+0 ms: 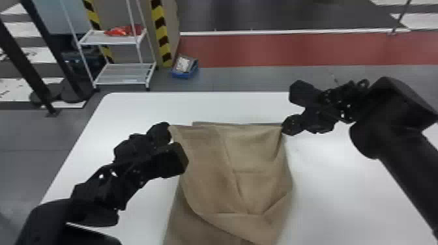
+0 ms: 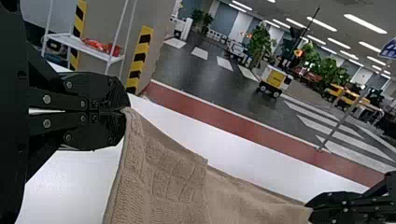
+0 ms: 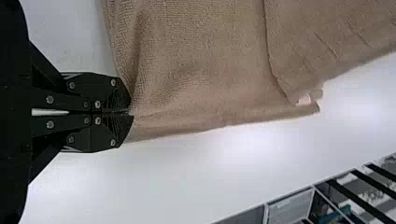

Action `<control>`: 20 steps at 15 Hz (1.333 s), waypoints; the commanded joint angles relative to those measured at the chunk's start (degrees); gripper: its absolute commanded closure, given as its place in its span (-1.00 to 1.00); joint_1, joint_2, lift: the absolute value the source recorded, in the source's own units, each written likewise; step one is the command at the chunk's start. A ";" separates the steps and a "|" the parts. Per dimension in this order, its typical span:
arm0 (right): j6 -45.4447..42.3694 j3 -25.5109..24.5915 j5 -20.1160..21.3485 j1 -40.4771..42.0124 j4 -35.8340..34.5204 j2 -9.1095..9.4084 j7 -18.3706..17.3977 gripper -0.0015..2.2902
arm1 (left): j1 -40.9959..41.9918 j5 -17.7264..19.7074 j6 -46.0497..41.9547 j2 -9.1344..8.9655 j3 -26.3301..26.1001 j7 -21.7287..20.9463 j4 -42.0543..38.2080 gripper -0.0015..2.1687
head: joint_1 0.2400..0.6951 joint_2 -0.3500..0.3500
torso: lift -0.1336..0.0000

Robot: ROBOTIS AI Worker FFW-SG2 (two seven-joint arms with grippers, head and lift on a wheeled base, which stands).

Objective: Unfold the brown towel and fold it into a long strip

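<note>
The brown towel was stretched between the two claws over the white counter, a far corner in each. The left claw had its fingers together, clamped on one corner; the right claw was clamped just as tightly on the other. Between them the far edge ran nearly straight across, and from there the cloth came down toward the near side, creased in the middle and sagging in a rounded fold over another layer. A small pale tag poked out at the towel's edge.

Past the counter, off to the left, I could see a white rack with something red on its upper shelf, and beside it a post with yellow and black stripes. A blue bin sat on the grey floor, near a red band. Farther back were a yellow and white cart and leafy plants.
</note>
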 commanded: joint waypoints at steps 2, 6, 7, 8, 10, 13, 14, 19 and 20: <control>2.25 -6.94 -2.64 2.38 -5.81 -2.15 0.53 0.32 | -0.28 0.50 0.62 -0.09 1.90 0.24 -0.73 0.90 | 1.00 0.11 | -0.85; 8.76 -16.08 -4.92 10.37 -19.17 -6.28 3.43 0.32 | -1.34 4.20 3.61 0.70 6.47 0.68 -2.05 0.90 | 1.00 0.03 | -0.85; 10.16 -19.07 -4.83 13.98 -23.83 -7.16 3.87 0.32 | -1.34 5.43 4.31 1.93 8.14 0.86 -2.76 0.90 | 0.99 0.01 | -0.85; 12.27 -21.70 -4.66 17.32 -27.43 -8.21 4.22 0.32 | -1.43 6.13 5.37 2.55 9.64 1.12 -2.84 0.90 | 0.98 0.00 | -0.85; 14.03 -28.47 -4.13 26.02 -34.91 -9.88 5.62 0.32 | -1.60 7.45 7.30 3.60 12.27 2.09 -2.76 0.90 | 0.97 0.00 | -0.85; 15.44 -37.17 -4.04 40.26 -45.98 -9.71 9.58 0.32 | -1.25 7.89 9.59 4.31 12.80 2.09 -2.76 0.90 | 1.00 -0.06 | -0.85; 16.67 -38.84 -4.04 44.56 -49.67 -9.18 11.34 0.32 | -0.90 7.89 9.76 4.31 12.80 2.09 -2.76 0.90 | 1.00 -0.08 | -0.85; 27.39 -40.16 -8.26 53.53 -64.09 -7.16 13.81 0.32 | -0.55 7.89 10.29 4.31 14.30 2.09 -3.37 0.90 | 1.00 -0.04 | -0.85; 28.97 -41.22 -10.81 53.53 -65.58 -7.16 13.81 0.32 | -0.55 8.06 10.29 4.31 15.00 2.09 -3.81 0.90 | 1.00 -0.01 | -0.85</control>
